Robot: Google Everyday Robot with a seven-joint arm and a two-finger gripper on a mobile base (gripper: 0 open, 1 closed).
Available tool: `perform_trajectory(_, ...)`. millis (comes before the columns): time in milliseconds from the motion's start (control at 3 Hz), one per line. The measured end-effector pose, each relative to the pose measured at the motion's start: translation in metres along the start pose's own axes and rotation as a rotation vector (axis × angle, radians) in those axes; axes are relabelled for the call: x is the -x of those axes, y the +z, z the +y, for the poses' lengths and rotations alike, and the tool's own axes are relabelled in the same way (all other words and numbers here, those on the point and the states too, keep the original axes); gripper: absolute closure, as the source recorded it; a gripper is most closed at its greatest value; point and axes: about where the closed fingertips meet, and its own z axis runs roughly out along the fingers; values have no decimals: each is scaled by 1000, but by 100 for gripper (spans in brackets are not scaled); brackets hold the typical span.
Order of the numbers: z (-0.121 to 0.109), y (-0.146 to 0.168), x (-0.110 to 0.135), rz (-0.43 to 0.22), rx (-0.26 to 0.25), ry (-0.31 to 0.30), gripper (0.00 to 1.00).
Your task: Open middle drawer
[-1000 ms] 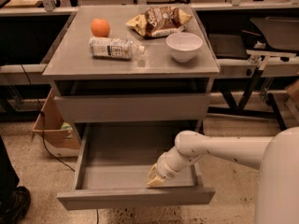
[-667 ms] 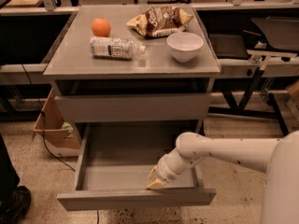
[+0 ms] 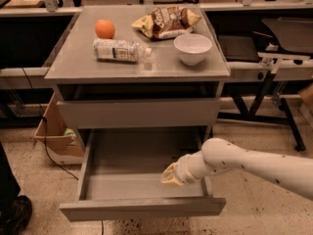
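Observation:
The middle drawer (image 3: 142, 207) is a wide grey drawer with a flat front and no handle. It stands pulled far out of the grey cabinet, and its plain grey box interior (image 3: 137, 165) is bare. My gripper (image 3: 171, 176) hangs inside the drawer a little right of its middle and just behind the front panel. The white arm reaches in from the right. The taller drawer front (image 3: 139, 112) above is shut.
On the cabinet top (image 3: 68, 67) lie an orange (image 3: 104, 29), a plastic bottle on its side (image 3: 117, 50), a chip bag (image 3: 166, 22) and a white bowl (image 3: 192, 48). A cardboard box (image 3: 54, 136) stands on the floor at the left. Table legs stand at the right.
My gripper has shifted slightly up and to the right inside the drawer. The drawer stays pulled out as before.

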Motion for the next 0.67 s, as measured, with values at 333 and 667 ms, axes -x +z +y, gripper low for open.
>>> perform_trajectory(333,-26,-45,5,-40,-123,-20,100)
perform_trajectory(667,-26,-49,-1,-39,-130,-13,100)
